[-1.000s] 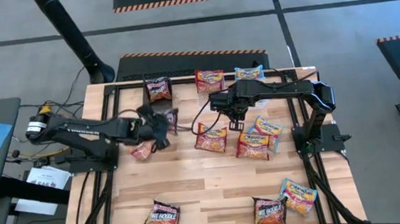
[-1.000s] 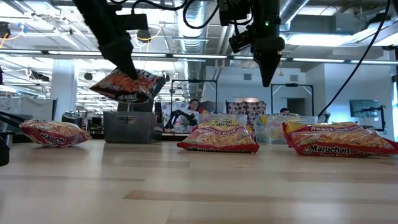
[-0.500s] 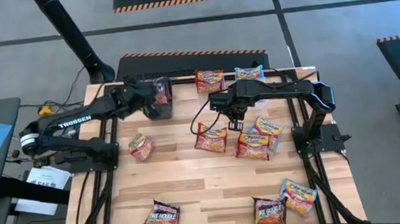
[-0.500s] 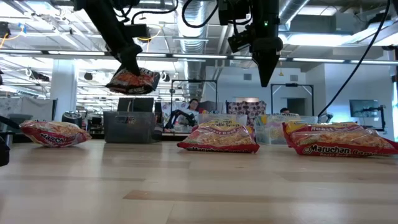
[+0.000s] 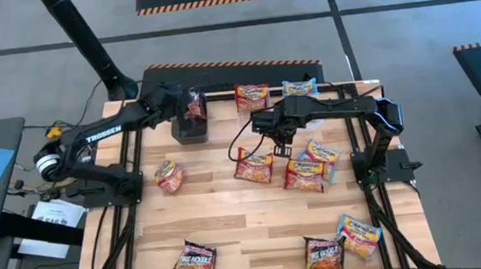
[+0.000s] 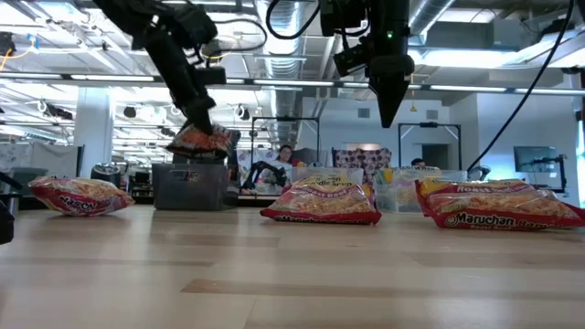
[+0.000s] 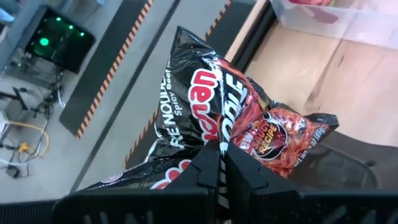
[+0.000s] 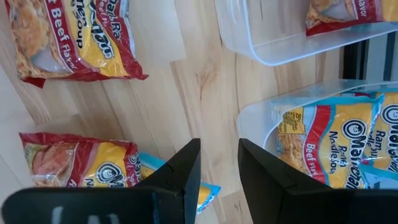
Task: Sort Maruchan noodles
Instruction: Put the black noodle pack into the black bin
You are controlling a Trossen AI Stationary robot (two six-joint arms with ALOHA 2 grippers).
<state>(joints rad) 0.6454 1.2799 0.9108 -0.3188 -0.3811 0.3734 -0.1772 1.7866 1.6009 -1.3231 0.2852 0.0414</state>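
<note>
- Overhead view of a wooden table (image 5: 247,220) with two dark robot arms and scattered ramen packets.
- Left gripper (image 5: 189,113) is at the far left of the table, above a black bin (image 5: 190,131). Its fingers are pinched together on a dark spicy-beef packet (image 7: 230,124), which hangs crumpled just over the bin's opening.
- Right gripper (image 5: 281,145) hovers mid-table with its fingers spread and nothing between them, above bare wood next to a red-and-yellow beef packet (image 5: 254,167).
- Two clear bins stand along the far edge: one holding a red packet (image 5: 252,94), one holding a light blue packet (image 5: 299,88).
- Loose packets remain: one small red one (image 5: 169,175) at left, a cluster (image 5: 310,167) right of centre, and three near the front edge, among them a dark one (image 5: 194,262).
- Judged step: dropping the dark packet into the black bin.
- To do it well, the gripper should be centred over the opening and low enough that the packet clears the rim before the fingers part; a crumpled wrapper may catch on the wall or slide out sideways.
</note>
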